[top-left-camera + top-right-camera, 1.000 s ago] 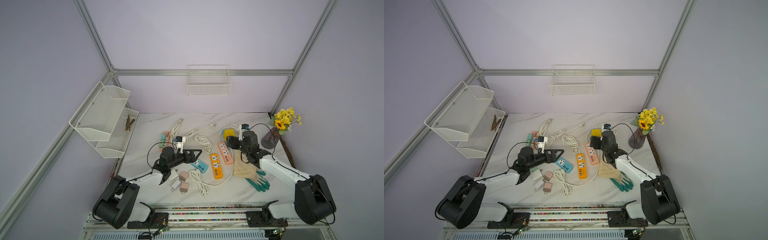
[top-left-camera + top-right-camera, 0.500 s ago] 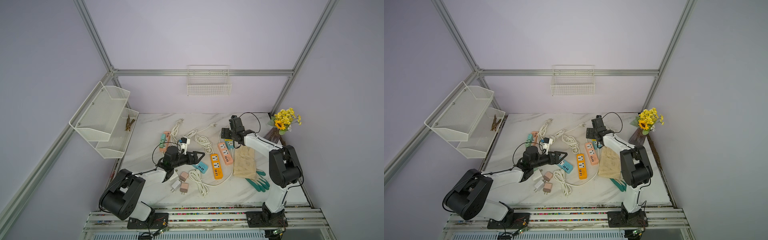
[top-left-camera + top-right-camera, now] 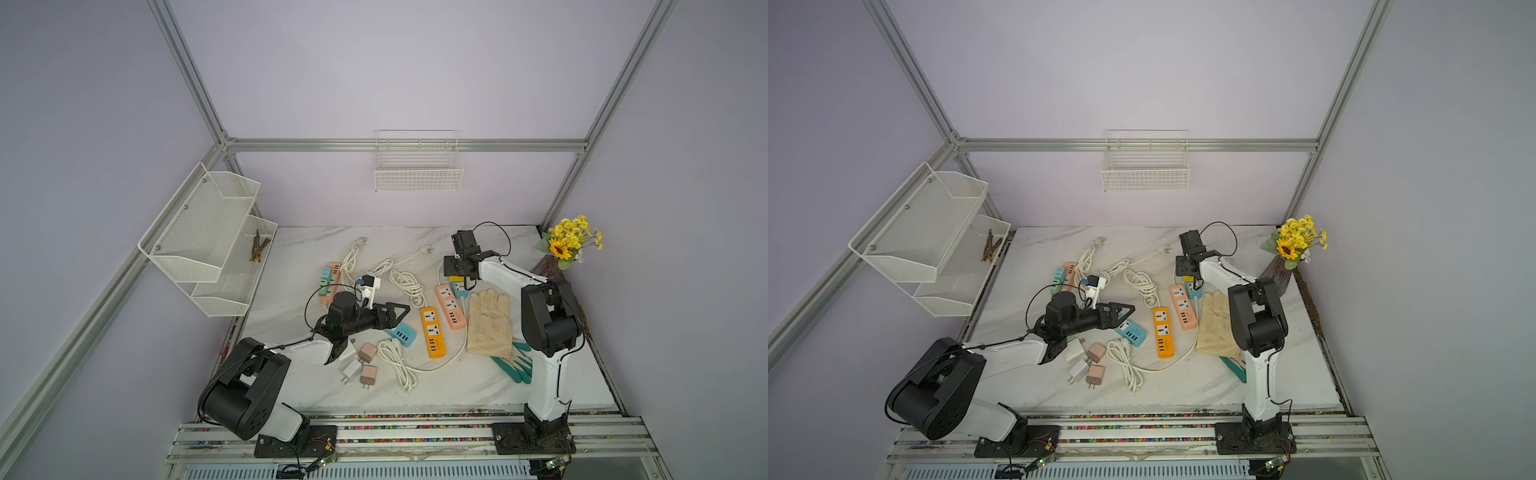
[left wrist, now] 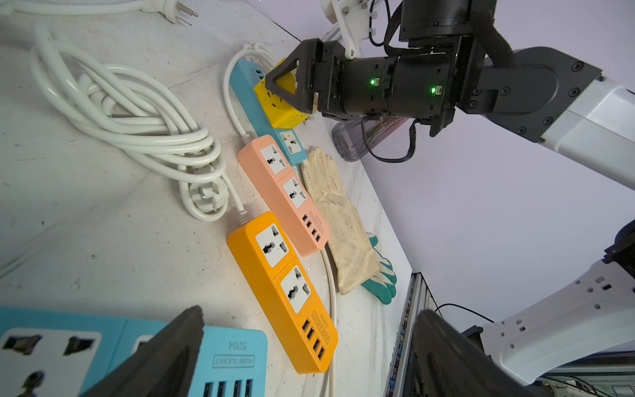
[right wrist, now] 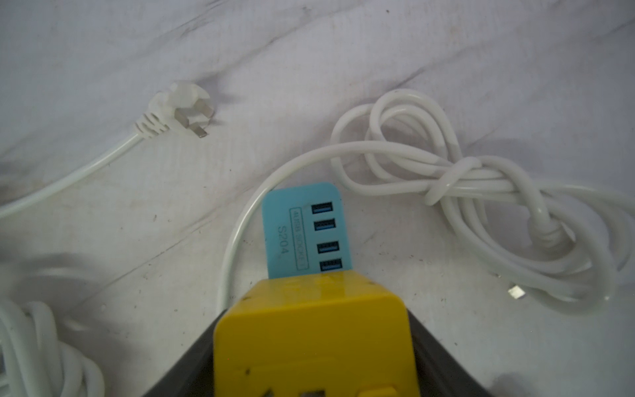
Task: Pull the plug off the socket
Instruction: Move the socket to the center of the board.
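Gripping the plug (image 5: pixel 314 347) is how the right tool (image 5: pixel 314 311) reads in its wrist view: the dark fingers (image 5: pixel 433 357) lie flush on the yellow cube's two flanks, with no gap showing. The plug stands in the blue socket (image 5: pixel 292 233), which lies flat on the far right part of the tabletop (image 3: pixel 299 257), just beside the pink strip (image 3: pixel 449 307).

The socket's long axis runs away from the robot, roughly parallel to the pink strip. Its USB end points to the far side and a free outlet shows at the near end. The plug sits between the two and rises square off the socket's top face, so its own axis is upright, across the socket's length. The right tool reaches it steeply from above, leaning from the near side, with the fingers set across the socket's width.

By my judgement, the pull must go straight up off that face, not back along the tool's line. Nothing pins the socket down, so it may lift with the plug.

The left tool (image 4: pixel 309 312) is spread wide and holds nothing. It hangs over the other blue strip (image 3: pixel 401 334), well apart from the plug, with the orange strip (image 3: pixel 432 332) and the pink strip between them. The right arm is plainly the nearer.
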Tool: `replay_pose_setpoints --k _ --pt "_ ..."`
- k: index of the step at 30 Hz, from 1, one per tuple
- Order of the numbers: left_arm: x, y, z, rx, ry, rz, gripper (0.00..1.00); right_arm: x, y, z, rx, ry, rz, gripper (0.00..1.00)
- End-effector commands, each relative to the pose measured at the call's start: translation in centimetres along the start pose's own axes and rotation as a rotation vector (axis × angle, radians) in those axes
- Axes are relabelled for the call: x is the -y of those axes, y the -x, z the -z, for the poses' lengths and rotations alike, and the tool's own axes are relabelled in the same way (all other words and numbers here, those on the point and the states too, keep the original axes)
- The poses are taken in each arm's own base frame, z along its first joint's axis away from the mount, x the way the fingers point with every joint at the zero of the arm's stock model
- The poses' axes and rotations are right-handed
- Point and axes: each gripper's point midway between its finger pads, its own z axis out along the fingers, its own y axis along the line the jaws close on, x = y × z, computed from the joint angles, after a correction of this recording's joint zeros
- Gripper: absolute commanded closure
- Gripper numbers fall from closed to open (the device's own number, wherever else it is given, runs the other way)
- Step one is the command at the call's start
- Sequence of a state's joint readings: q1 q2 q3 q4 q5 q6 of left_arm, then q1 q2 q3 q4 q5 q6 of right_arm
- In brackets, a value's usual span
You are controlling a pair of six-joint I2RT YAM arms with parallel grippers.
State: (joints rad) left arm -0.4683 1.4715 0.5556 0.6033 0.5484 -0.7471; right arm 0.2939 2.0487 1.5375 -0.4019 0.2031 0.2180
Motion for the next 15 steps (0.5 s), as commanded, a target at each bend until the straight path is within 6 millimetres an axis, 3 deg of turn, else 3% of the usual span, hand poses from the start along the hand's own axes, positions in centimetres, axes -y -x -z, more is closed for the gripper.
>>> replay_pose_setpoints --k 1,7,11,15 --pt "1.8 1.3 -0.2 0.024 -0.056 -0.045 0.02 0.5 -0.5 0.1 -0.024 -0.015 0.03 0.49" --pt "2.1 1.3 -0.2 0.019 -0.074 -0.038 0.02 1.5 -1.9 2.1 -0.001 -0.021 0.039 0.6" --pt "2.7 1.1 -0.5 0.003 -0.118 -0.02 0.02 1.7 -5.0 3.6 -0.041 0.021 0.023 0.61" --pt "4.6 0.5 -1.2 -0.04 -0.194 -0.024 0.03 1.4 -8.4 5.1 -0.081 0.097 -0.021 0.62"
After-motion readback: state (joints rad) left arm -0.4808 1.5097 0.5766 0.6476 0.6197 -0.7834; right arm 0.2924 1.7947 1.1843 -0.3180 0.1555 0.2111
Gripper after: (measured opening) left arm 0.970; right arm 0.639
